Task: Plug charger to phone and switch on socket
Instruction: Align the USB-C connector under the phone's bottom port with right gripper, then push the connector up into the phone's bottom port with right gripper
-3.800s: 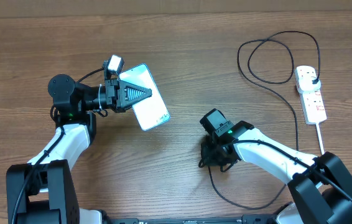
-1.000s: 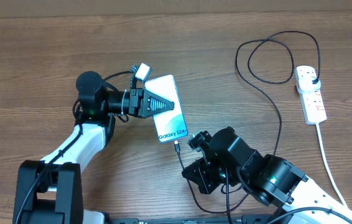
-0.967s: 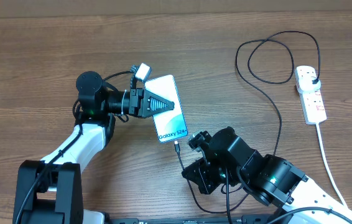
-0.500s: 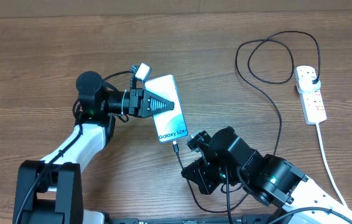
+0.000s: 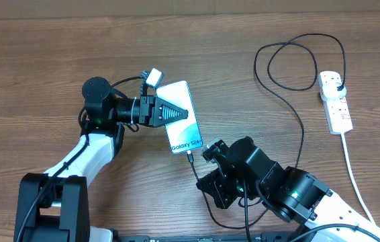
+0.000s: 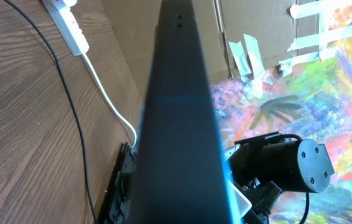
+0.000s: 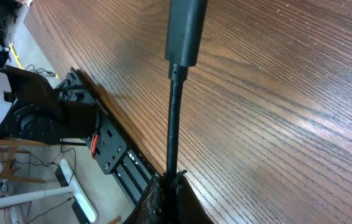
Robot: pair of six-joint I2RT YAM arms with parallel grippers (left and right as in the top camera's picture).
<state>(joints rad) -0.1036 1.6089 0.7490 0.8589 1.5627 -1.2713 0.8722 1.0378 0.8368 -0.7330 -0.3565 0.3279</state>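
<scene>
The phone (image 5: 184,138), clamped in the left gripper (image 5: 176,112), points its long axis and "Galaxy" end at the charger (image 5: 191,159) tip, which the right gripper (image 7: 165,190), closed on the cable, holds just below that end; insertion cannot be confirmed.

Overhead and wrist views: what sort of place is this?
Likely a robot lab workbench: left arm and right arm at a wood-grain table, taped painted backdrop in the left wrist view.

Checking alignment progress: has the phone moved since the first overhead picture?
Yes. The phone, shut in the left gripper, has shifted right, nearer the socket, and toward the table's near edge.
</scene>
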